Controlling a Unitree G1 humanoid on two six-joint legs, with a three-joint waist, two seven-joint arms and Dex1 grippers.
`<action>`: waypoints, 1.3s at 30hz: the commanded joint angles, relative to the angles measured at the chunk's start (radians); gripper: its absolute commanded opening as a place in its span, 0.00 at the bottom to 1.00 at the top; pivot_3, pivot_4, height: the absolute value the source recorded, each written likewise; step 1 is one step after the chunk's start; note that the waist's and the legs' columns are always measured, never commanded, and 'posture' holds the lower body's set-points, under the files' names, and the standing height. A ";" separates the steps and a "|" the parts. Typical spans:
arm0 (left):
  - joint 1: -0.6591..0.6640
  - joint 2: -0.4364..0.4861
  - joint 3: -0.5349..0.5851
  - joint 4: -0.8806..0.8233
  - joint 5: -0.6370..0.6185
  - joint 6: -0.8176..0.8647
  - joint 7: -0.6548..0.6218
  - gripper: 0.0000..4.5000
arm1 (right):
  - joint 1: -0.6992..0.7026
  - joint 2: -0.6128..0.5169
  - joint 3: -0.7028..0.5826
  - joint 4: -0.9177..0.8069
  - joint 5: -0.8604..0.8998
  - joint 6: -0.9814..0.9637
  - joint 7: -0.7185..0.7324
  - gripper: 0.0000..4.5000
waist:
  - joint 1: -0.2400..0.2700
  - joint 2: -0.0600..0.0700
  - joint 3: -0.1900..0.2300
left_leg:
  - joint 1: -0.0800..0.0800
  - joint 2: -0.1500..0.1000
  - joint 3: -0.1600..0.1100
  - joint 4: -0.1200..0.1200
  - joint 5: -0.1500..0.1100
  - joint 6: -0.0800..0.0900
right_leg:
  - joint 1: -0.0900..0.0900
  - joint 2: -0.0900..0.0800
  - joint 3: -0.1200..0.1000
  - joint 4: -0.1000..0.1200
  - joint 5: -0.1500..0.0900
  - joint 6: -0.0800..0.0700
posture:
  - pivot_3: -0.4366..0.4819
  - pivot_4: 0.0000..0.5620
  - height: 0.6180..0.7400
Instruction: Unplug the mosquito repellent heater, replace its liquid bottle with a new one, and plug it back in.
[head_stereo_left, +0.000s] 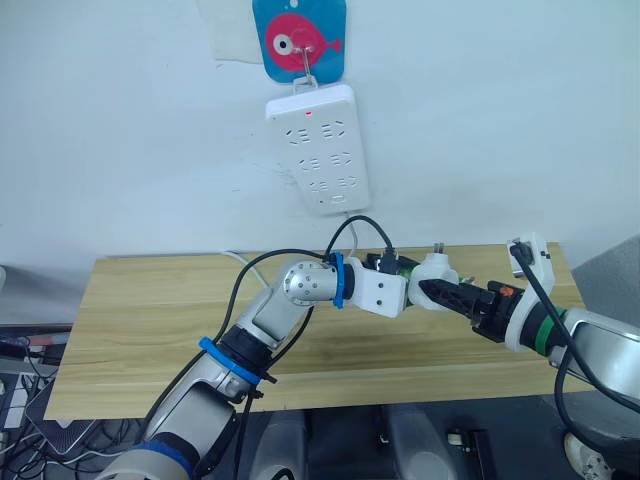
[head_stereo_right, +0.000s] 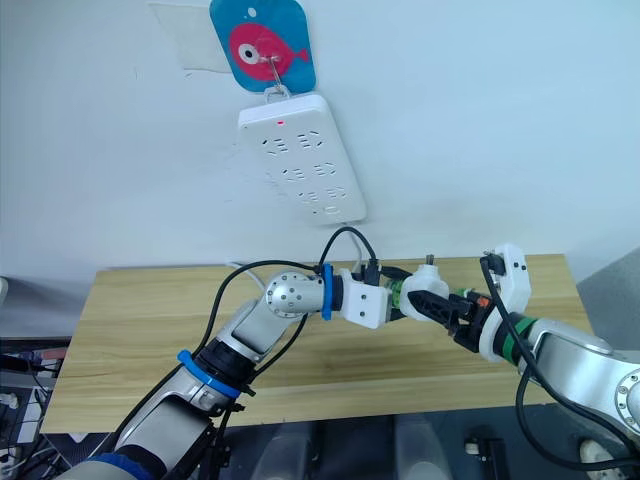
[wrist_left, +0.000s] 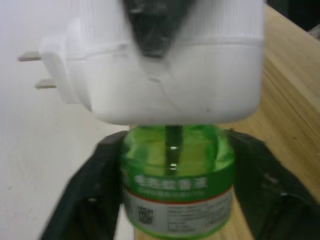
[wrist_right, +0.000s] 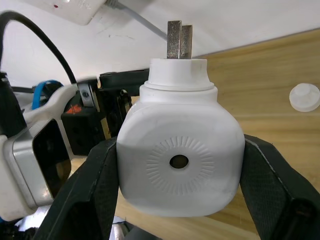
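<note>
The white mosquito repellent heater (wrist_right: 180, 160) hangs above the wooden table (head_stereo_left: 150, 320), held sideways with its two metal prongs bare and unplugged. My right gripper (wrist_right: 180, 150) is shut on its rounded body. A green liquid bottle (wrist_left: 177, 180) with a printed label sits in the heater's (wrist_left: 165, 75) underside, and my left gripper (wrist_left: 175, 142) is shut on the bottle's sides. From the head, both grippers meet at the heater (head_stereo_left: 432, 270) over the table's right half, the left arm reaching across from the left.
A long white power strip (head_stereo_left: 318, 148) with a red light hangs on the wall from a hook on a blue fish plaque (head_stereo_left: 300, 35), above the grippers. A small white cap (wrist_right: 304, 97) lies on the table. A black cable loops over my left wrist.
</note>
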 joint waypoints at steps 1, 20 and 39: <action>0.005 -0.003 -0.012 -0.032 0.001 -0.001 0.005 0.51 | -0.006 0.003 -0.009 -0.047 0.024 -0.022 -0.004 0.66 | 0.000 0.000 0.000 | 0.000 0.000 0.000 0.000 0.000 0.000 | 0.000 0.000 0.000 0.000 0.000 0.000 | 0.35 0.52 1.00; 0.025 -0.184 0.111 0.052 -0.315 0.158 -0.001 0.51 | 0.148 -0.031 -0.147 -0.326 -0.143 -0.094 -0.077 1.00 | 0.000 0.001 -0.003 | -0.001 0.000 -0.001 0.000 0.000 -0.001 | 0.000 0.000 -0.001 -0.001 0.000 0.000 | 0.29 0.50 1.00; 0.122 -0.267 0.172 -0.165 -0.597 0.532 -0.015 0.51 | -0.017 0.344 0.226 -0.398 -1.024 -0.137 -0.159 1.00 | -0.040 0.006 -0.007 | 0.001 0.000 0.002 0.001 0.001 -0.002 | -0.001 0.001 0.002 0.002 0.001 0.001 | 0.23 0.48 1.00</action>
